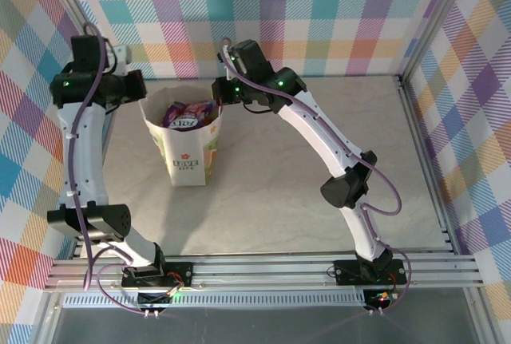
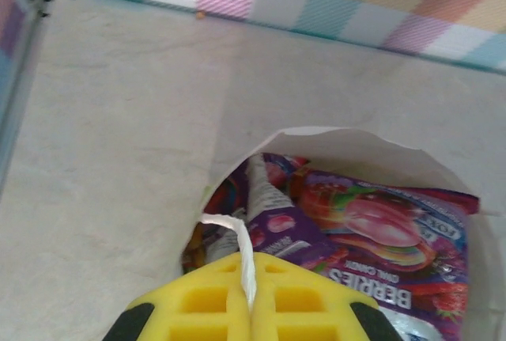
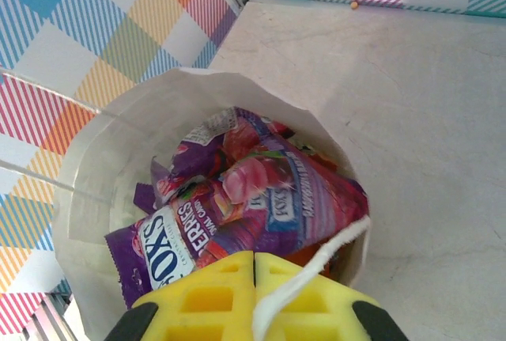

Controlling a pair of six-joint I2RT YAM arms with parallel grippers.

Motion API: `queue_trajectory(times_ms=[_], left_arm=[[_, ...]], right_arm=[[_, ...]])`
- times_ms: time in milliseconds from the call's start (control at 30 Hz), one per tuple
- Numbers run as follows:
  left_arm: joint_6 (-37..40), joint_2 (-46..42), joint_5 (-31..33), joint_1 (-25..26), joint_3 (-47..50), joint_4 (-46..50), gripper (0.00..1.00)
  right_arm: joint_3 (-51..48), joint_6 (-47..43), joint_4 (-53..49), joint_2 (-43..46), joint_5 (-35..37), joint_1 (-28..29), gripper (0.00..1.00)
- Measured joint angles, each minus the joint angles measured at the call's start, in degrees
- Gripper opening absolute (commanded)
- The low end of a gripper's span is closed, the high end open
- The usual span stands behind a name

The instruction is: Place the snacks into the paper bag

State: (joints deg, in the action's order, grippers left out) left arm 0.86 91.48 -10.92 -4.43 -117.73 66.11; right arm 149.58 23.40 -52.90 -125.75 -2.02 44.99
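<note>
The bag (image 1: 188,152) stands on the desk (image 1: 319,160), left of the middle of the top view. It is white, with a flower print on the side. Its mouth is open at the top. The snacks (image 1: 190,114) lie inside it, with shiny purple and pink showing.

The left pincer (image 2: 251,278) is at the bottom of the left wrist view. Its yellow fingers (image 2: 205,301) are pressed together. They pinch a thin white cord (image 2: 236,234) that comes up from the bag. Just above the fingers a purple packet (image 2: 277,226) sticks up. To its right lies a packet with berries (image 2: 395,238) on it.

The right pincer (image 3: 254,270) is at the bottom of the right wrist view. Its fingers are pressed together too. They pinch a second cord (image 3: 336,244) that runs up to the bag's rim at the right. In the top view, one arm is at each side of the bag's mouth. The checked wall (image 1: 319,9) stands behind the desk.
</note>
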Motion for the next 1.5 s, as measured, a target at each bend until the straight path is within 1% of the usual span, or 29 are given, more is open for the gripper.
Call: queue_trajectory(times_ms=[100, 300, 533, 667, 733, 833, 867, 967, 1067, 1133, 1267, 1300, 1333, 1367, 1400, 1433, 1467, 1500], left_arm=[[-0.7, 2.6, -0.1, 4.5, -3.7, 0.4, 0.00], [-3.7, 3.1, -0.2, 9.8, -4.0, -0.1, 0.00], [-5.9, 4.3, -0.4, 15.6, -5.2, -1.4, 0.00], [-6.2, 4.4, -0.4, 18.7, -5.1, -2.7, 0.01], [-6.4, 3.2, -0.4, 19.8, -1.7, -5.1, 0.02], [-7.6, -1.2, -0.4, 21.1, 8.9, -9.2, 0.03], [-8.1, -2.8, -0.4, 21.4, 12.9, -10.2, 0.03], [-9.6, -7.2, -0.3, 22.2, 21.2, -13.8, 0.08], [-10.6, -11.2, -0.1, 23.2, 25.2, -16.2, 0.09], [-10.8, -12.6, -0.1, 24.2, 25.5, -16.9, 0.13], [-11.3, -14.2, 0.0, 24.7, 24.9, -18.2, 0.16], [-11.4, -14.4, 0.0, 24.7, 24.8, -18.5, 0.19], [-11.4, -14.4, 0.1, 24.7, 24.6, -18.4, 0.26], [-11.4, -14.4, 0.1, 24.7, 24.4, -18.4, 0.33], [-11.5, -14.4, 0.1, 24.7, 24.2, -18.4, 0.38], [-11.7, -14.4, 0.3, 24.7, 24.1, -18.3, 0.41], [-11.8, -14.4, 0.6, 24.7, 23.9, -18.1, 0.45], [-11.8, -14.4, 0.8, 24.7, 23.7, -18.1, 0.47]], right_arm=[[0.0, -1.0, -1.2, 0.0, 0.1, -0.7, 0.00], [0.0, -3.8, -4.0, 1.4, 2.7, -3.3, 0.00], [0.0, -6.3, -7.4, 6.6, 4.4, -7.1, 0.00], [-1.5, -7.3, -8.7, 10.5, 5.4, -7.8, 0.00], [-7.1, -7.6, -8.2, 14.6, 5.6, -8.0, 0.00], [-21.4, -7.6, -6.0, 22.5, 6.0, -8.2, 0.03], [-27.5, -7.4, -5.0, 25.3, 6.1, -8.2, 0.03], [-39.9, -6.2, -1.9, 30.1, 6.2, -8.8, 0.04], [-46.4, -4.6, 0.0, 32.2, 6.1, -9.8, 0.06], [-47.7, -4.0, 0.5, 32.6, 6.1, -10.9, 0.07], [-47.8, -3.0, 1.5, 33.5, 7.0, -12.0, 0.14], [-47.8, -2.8, 1.6, 33.9, 7.3, -12.1, 0.22], [-47.8, -2.4, 1.7, 34.6, 7.8, -12.2, 0.39], [-47.8, -2.4, 1.7, 35.3, 8.2, -12.2, 0.46], [-47.8, -2.6, 1.8, 36.1, 8.7, -12.2, 0.51], [-47.8, -2.6, 1.8, 37.0, 9.2, -12.2, 0.58], [-47.8, -2.4, 1.8, 37.9, 9.9, -12.2, 0.61], [-47.8, -2.8, 1.8, 38.6, 10.3, -12.2, 0.61]])
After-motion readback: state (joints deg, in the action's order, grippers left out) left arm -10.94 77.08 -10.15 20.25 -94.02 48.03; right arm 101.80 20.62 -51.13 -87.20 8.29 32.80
